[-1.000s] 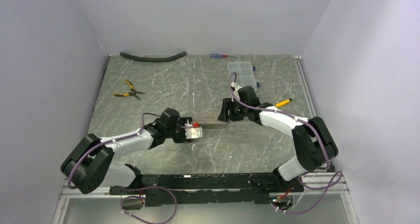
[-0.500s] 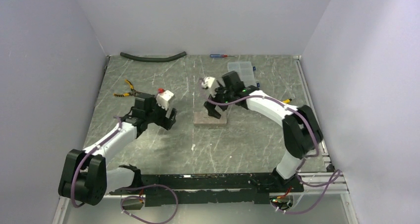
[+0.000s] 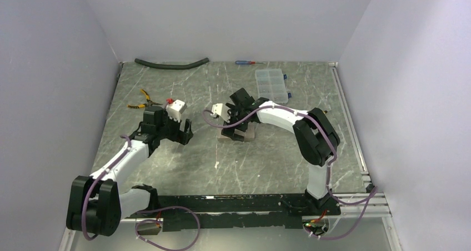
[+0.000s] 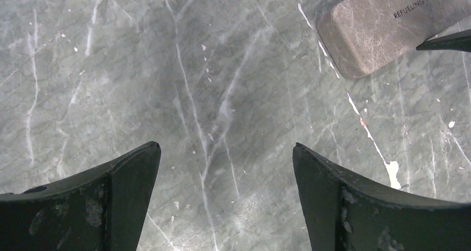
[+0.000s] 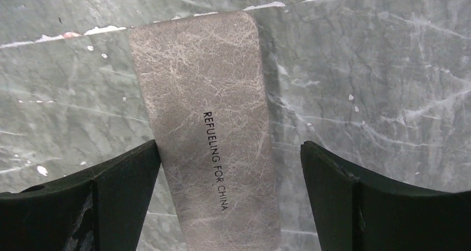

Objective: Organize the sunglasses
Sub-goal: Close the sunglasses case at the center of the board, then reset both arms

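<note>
Two-arm workcell seen from above, with both wrist views. A closed brown case (image 3: 237, 134), printed "REFUELING FOR CHINA", lies flat near the middle of the grey marbled counter (image 3: 277, 162). The right hand (image 3: 235, 129) hangs directly over it with its jaws spread wide. In the right wrist view the case (image 5: 205, 118) runs lengthwise between the two fingers of that hand (image 5: 230, 145). One fingertip (image 5: 133, 173) meets the case's long edge, while bare counter shows between the case and the other fingertip, so nothing is gripped. The left hand (image 3: 186, 132) stands apart from the case, toward the counter's left side. It is likewise fully spread and holds nothing. Its wrist view shows only bare counter (image 4: 222, 68) between the fingers of the left hand (image 4: 225, 146), with one end of the case (image 4: 377, 31) at the upper right. The sunglasses appear in none of the three views, and their place cannot be told. Toward the far left lie yellow-handled pliers (image 3: 143, 100). A black hose (image 3: 171, 64) and a small screwdriver (image 3: 244, 63) lie along the back wall, and a clear compartment box (image 3: 271, 84) sits just beyond the right arm.
</note>
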Tool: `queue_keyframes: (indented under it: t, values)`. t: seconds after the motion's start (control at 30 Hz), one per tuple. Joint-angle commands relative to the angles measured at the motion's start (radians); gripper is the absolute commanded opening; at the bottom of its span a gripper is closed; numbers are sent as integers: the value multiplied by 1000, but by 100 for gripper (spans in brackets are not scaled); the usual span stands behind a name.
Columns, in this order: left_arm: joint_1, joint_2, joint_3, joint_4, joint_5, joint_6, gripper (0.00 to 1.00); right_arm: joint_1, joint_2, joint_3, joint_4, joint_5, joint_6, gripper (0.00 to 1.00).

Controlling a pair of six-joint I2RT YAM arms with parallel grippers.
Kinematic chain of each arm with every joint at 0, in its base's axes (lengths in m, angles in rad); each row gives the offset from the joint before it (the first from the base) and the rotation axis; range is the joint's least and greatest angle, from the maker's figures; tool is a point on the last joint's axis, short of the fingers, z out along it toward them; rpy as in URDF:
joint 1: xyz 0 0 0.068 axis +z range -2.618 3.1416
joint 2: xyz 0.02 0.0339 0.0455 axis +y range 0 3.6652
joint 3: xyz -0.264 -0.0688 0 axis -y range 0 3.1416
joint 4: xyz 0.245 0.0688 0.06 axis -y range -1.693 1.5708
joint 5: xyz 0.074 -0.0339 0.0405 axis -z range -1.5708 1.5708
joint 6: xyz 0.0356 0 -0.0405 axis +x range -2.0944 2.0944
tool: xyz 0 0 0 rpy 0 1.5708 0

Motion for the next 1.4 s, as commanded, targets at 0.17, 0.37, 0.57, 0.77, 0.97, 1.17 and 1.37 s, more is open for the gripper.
queue_keyframes:
  t: [0.17,0.37,0.57,0.77,0.97,1.17,1.37]
  values:
    - [15,-29,-26,60,-1,-57,94,-7,-116,-38,50,-34,-11,100]
    - [98,-49,-62,140,-140,-160,94,-115,-347,-183,275,-154,258,100]
    - [291,-113,-135,251,-158,-263,94,-322,-683,-554,597,-14,583,100]
    - [410,-165,-245,352,-334,-331,94,-520,-955,-842,665,234,735,100]
    - [427,-182,-261,261,-384,-267,93,-703,-1058,-1045,818,331,807,100]
    - [434,-182,-259,257,-375,-266,92,-765,-1060,-1198,1024,430,862,100]
    - [435,-176,-258,257,-376,-270,89,-767,-1023,-1185,1035,423,852,100]
